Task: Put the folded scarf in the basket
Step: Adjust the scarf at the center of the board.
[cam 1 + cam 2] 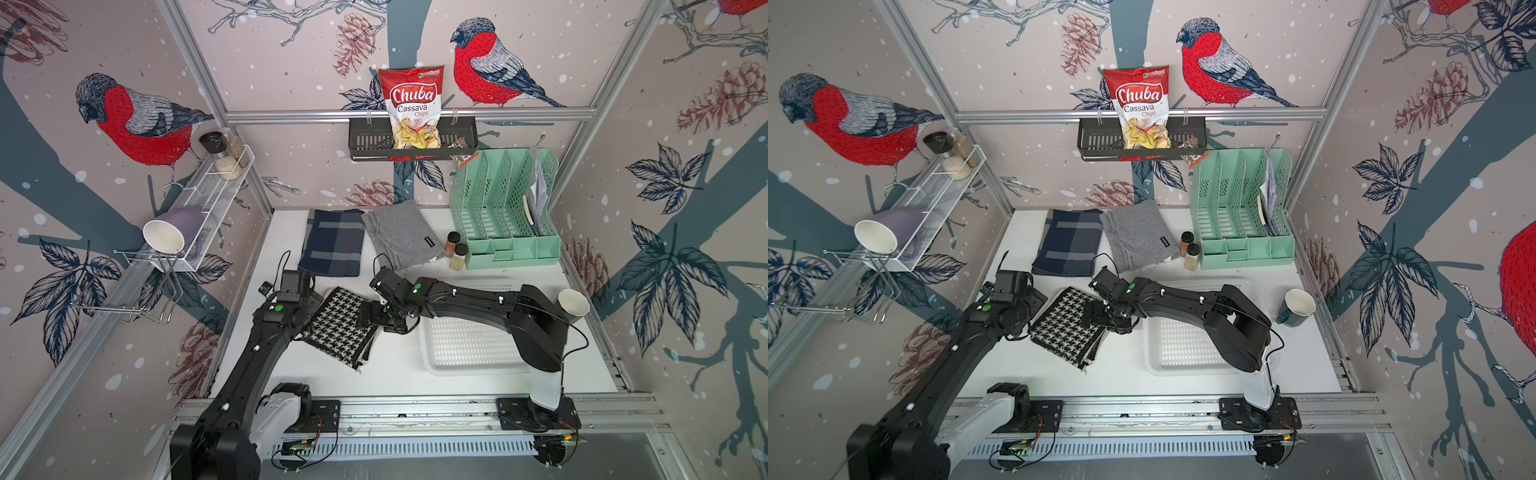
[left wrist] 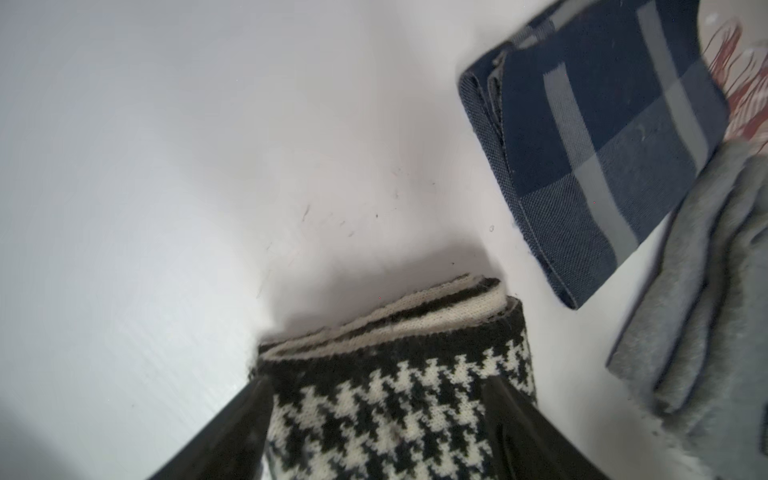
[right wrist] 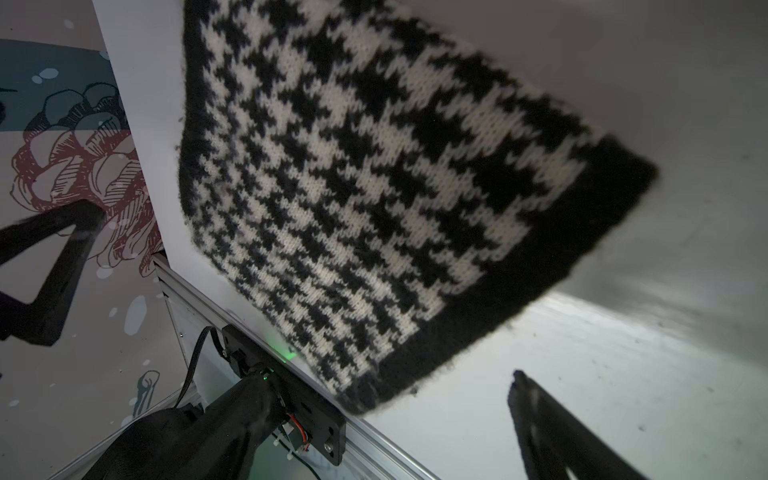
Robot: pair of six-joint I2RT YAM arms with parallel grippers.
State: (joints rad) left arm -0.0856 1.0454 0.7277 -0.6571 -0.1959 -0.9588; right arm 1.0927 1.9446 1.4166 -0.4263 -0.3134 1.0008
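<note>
The folded scarf [image 1: 338, 328] [image 1: 1069, 328], a black-and-white houndstooth knit, lies flat on the white table left of the basket [image 1: 469, 345] [image 1: 1183, 345]. The basket is white and perforated, and my right arm partly covers it. My left gripper [image 1: 311, 301] [image 2: 378, 382] is at the scarf's far left end. Its dark fingers [image 2: 249, 415] stand wide apart with the scarf's [image 2: 395, 415] end between them. My right gripper [image 1: 368, 316] [image 3: 303, 293] is open just off the scarf's [image 3: 374, 166] right edge, holding nothing.
A navy plaid cloth [image 1: 332, 243] and a grey cloth [image 1: 401, 232] lie behind the scarf. Two spice jars [image 1: 455, 249] stand beside a mint-green organiser [image 1: 507, 212]. A dark cup [image 1: 573, 303] sits right of the basket. A black rack [image 1: 411, 143] hangs on the back wall.
</note>
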